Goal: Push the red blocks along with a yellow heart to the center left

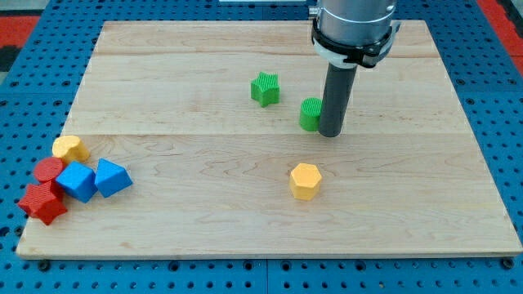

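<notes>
The arm carries no jaws, only a dark rod, so there is nothing to spread or press together. The tip (331, 134) rests on the wooden counter (392, 212), touching the right side of a green block (310, 114) whose shape is partly hidden behind the rod. A green star (265, 88) lies to the upper left of the tip, and a yellow hexagon (306, 180) sits below it. Far to the tip's left, at the counter's lower left edge, a cluster is packed together: the yellow heart (70, 149), a red cylinder (48, 171), a red star (42, 202) and two blue blocks (78, 180) (112, 177).
</notes>
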{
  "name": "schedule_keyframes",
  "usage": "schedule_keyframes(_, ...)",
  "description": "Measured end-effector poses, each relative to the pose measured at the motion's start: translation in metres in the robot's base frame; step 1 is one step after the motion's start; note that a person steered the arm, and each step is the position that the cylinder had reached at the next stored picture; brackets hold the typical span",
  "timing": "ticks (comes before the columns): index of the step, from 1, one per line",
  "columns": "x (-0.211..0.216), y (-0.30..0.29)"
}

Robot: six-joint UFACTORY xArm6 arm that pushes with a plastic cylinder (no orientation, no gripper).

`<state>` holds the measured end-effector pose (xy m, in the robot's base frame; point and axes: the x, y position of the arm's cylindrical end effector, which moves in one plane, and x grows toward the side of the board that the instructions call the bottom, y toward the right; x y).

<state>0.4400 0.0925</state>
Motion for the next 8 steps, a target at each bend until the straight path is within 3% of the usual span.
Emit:
schedule_keyframes(2,-0.043,-0.051)
schedule_keyframes(3,-0.041,-0.057)
schedule_keyframes(4,0.005,-0.057)
schedule_keyframes(6,0.062,-0.166)
schedule_keyframes(8,0.146,-0.228)
